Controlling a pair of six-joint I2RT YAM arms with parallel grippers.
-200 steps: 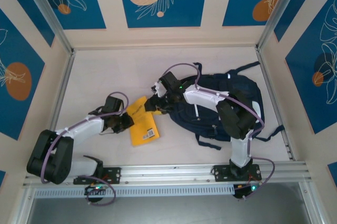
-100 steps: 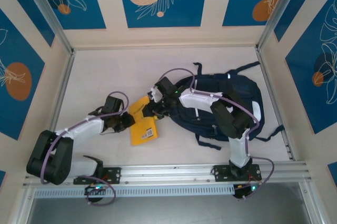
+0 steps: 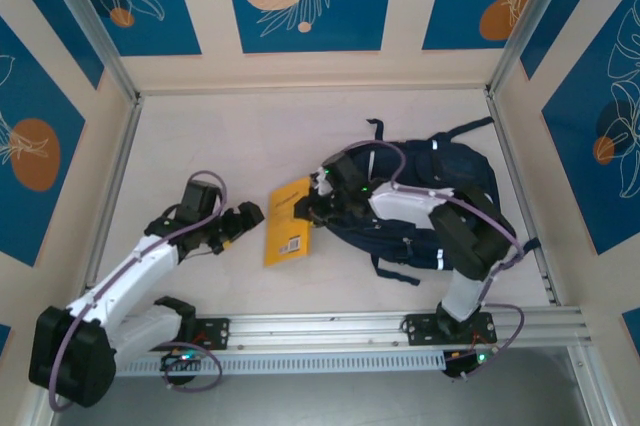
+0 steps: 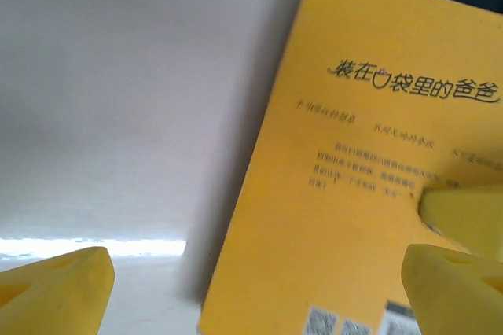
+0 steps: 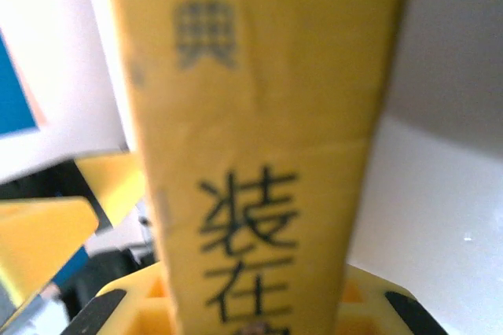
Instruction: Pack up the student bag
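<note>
The student bag [image 3: 440, 181], a dark navy backpack with white stripes, lies at the right of the table, partly under my right arm. A yellow book [image 3: 287, 223] with black Chinese print lies just left of the bag. My right gripper [image 3: 312, 208] is shut on the book's right edge. In the right wrist view the book's spine [image 5: 259, 115] stands between the jaws of that gripper [image 5: 259, 307]. My left gripper [image 3: 243, 218] is open just left of the book, apart from it. In the left wrist view the book [image 4: 354, 193] lies ahead of the spread yellow fingertips [image 4: 59, 288].
The bag's straps [image 3: 400, 271] trail toward the front rail [image 3: 330, 326]. Pale walls [image 3: 300, 71] close in the table at the back and sides. Bare table surface [image 3: 220, 146] stretches to the back left.
My left gripper opened, let go of the book and rose. My right gripper closed on the book and shifted it slightly right, toward the bag.
</note>
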